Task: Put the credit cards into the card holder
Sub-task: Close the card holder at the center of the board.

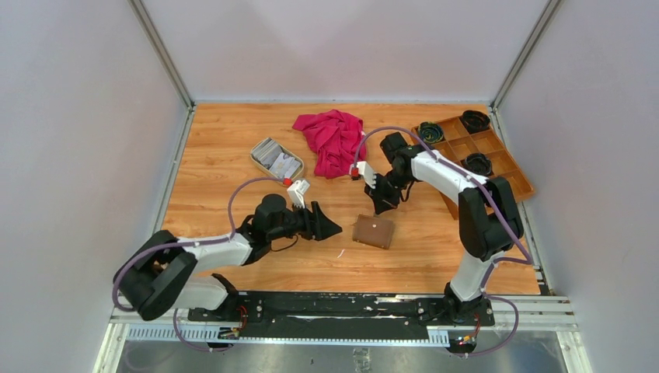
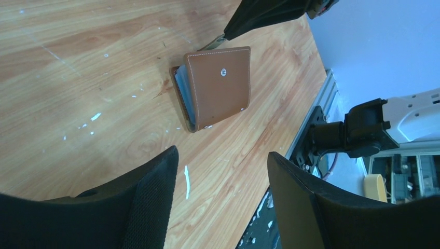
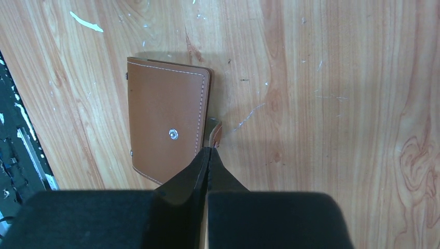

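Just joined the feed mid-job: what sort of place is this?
Probably a lab robot cell: wooden tabletop, white panels on metal framing around it, black mounting rail at its near edge.

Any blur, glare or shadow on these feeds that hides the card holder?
Top external: even light, card holder sharp but small. Left wrist: holder in focus, the left gripper's fingers dark and soft-edged close to the lens. Right wrist: sharp, only a faint shadow beside the holder; the dark right gripper fills the lower frame.
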Controlling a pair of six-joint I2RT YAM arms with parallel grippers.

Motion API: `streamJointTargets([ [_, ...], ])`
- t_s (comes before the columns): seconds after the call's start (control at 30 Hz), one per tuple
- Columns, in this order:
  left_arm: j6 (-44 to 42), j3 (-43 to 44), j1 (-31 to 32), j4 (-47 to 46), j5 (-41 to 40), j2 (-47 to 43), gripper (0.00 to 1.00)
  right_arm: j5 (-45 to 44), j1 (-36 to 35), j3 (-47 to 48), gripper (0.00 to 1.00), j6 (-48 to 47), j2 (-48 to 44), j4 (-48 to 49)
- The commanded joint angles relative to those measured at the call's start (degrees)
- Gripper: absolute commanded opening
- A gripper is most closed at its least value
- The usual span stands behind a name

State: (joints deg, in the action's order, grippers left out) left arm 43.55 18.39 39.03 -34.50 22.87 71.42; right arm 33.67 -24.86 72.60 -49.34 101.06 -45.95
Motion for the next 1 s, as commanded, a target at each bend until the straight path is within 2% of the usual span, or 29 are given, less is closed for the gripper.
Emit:
streamJointTargets([
  [0.0, 3.1, 3.0, 1.6, -10.2, -0.9, 7.3, 0.65, 2.0, -0.3, 0.3, 0.00, -2.1, -1.8, -2.9],
  [0.17, 6.7, 6.3, 2.6, -17.0, -0.1, 16.6, 0.54, 2.1, -0.2, 0.2, 0.00, -2.0, -1.4, -3.0],
  [0.33, 8.0, 11.2, 4.3, -18.7, -0.3, 23.3, 0.50, 2.0, -0.2, 0.3, 0.00, -1.7, -1.4, -2.9],
  [0.43, 8.2, 13.6, 5.6, -18.9, -0.8, 26.5, 0.49, 1.8, -0.1, 0.3, 0.00, -1.6, -1.0, -2.9],
  [0.7, 10.1, 17.6, 6.3, -18.9, -2.0, 37.2, 0.37, 2.3, 0.1, 0.1, 0.00, -1.6, -1.2, -2.9],
  [0.83, 10.2, 18.4, 6.3, -17.9, -3.0, 39.9, 0.30, 2.7, 0.2, -0.4, 0.00, -2.0, -1.4, -2.9],
  [0.97, 9.7, 18.7, 6.3, -16.3, -3.7, 40.8, 0.27, 3.7, 0.2, -1.2, 0.00, -2.4, -1.6, -3.0],
])
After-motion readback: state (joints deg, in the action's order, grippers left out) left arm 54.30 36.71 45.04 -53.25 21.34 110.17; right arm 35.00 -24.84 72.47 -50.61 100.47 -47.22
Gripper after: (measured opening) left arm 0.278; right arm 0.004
